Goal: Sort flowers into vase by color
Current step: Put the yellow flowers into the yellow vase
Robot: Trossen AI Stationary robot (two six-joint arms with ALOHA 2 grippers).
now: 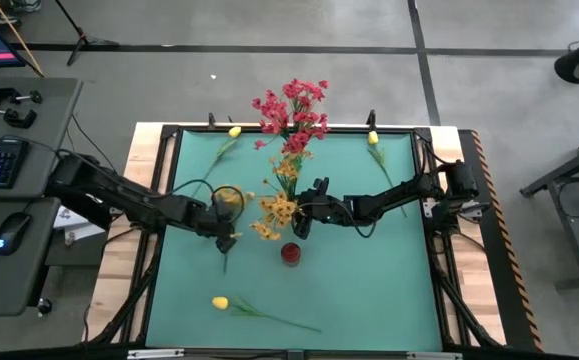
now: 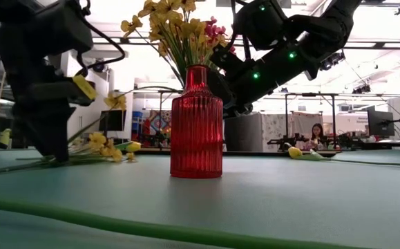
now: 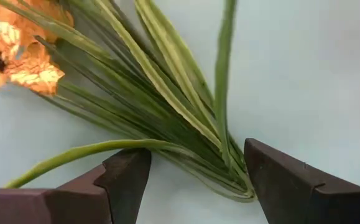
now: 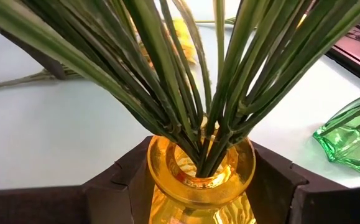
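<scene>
My left gripper (image 1: pixel 226 240) (image 3: pixel 192 180) is open, low over an orange-yellow bunch (image 1: pixel 227 200) that lies flat on the table. Its fingers stand on either side of the bunch's stem where the leaves join (image 3: pixel 229 171). My right gripper (image 1: pixel 302 222) (image 4: pixel 201 180) is shut on a yellow glass vase (image 4: pixel 201 165) holding orange-yellow flowers (image 1: pixel 277 210). An empty red ribbed vase (image 1: pixel 290 253) (image 2: pixel 196 124) stands nearer. A pink-red bunch (image 1: pixel 294 110) stands in a green glass vase (image 4: pixel 350 140). Three yellow tulips lie on the mat (image 1: pixel 234 131) (image 1: pixel 373 138) (image 1: pixel 220 302). My right gripper holds the yellow vase by its neck (image 4: pixel 161 168), just under the rim, pinched between the two fingers (image 4: pixel 124 183). The fingers come slanting down from the table's right side. The vase is upright with several green stems in it; its base is hidden, so lifted or standing cannot be told.
The red vase stands just in front of my right gripper. The near tulip's long stem (image 2: pixel 117 225) runs across the mat's near part. A black frame rims the green mat (image 1: pixel 369 290). A desk with keyboard and mouse sits off the table's left.
</scene>
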